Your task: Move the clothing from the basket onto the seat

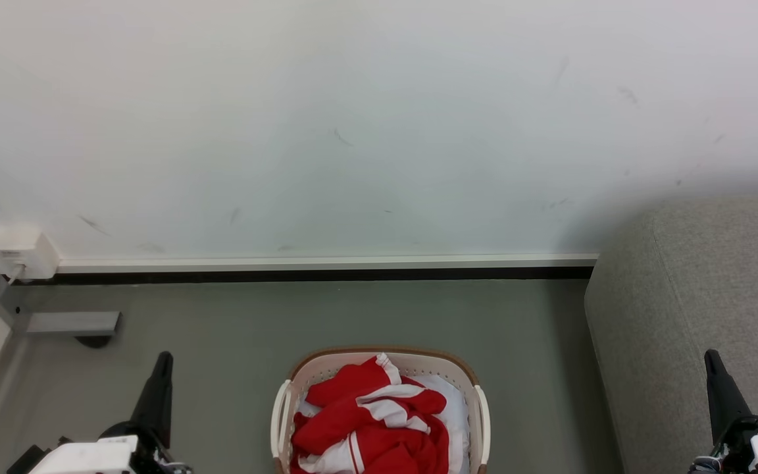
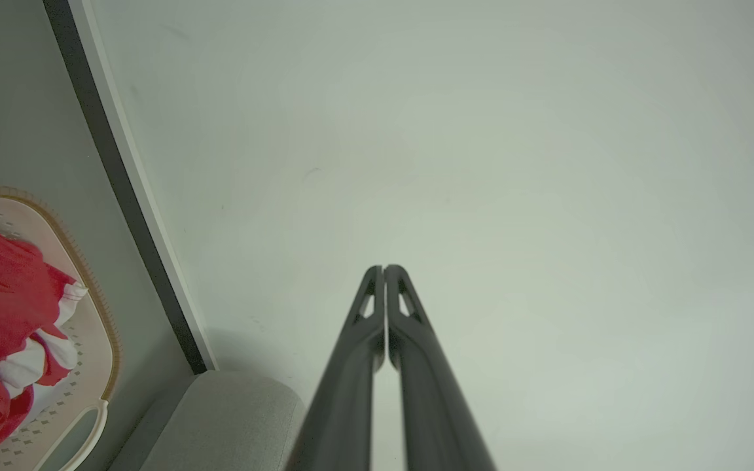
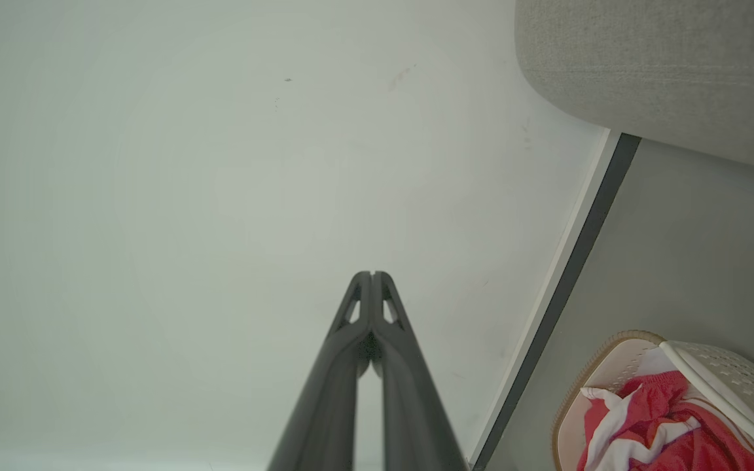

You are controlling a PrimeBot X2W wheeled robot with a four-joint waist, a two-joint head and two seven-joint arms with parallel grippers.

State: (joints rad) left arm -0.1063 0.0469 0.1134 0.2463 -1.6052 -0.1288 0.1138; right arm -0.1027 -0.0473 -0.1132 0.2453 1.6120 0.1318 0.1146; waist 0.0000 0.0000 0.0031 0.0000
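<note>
Bare grey floor (image 1: 234, 329) lies open between the basket (image 1: 379, 353) at 6 o'clock and the baseboard (image 1: 326, 264) at 12. The sofa (image 1: 682, 309) stands at 3 to 4 o'clock, its rounded edge near the basket but apart from it. The left gripper (image 1: 164, 359) at 7 o'clock and the right gripper (image 1: 711, 359) at 5 o'clock flank the basket. Both point toward 12 with fingers pressed together on nothing. The clothing (image 1: 366, 421) lies crumpled in the basket, a white-trimmed tip toward 12. The basket's handles sit at 3 and 9. Its near end is cut off, so I cannot tell its long axis.
</note>
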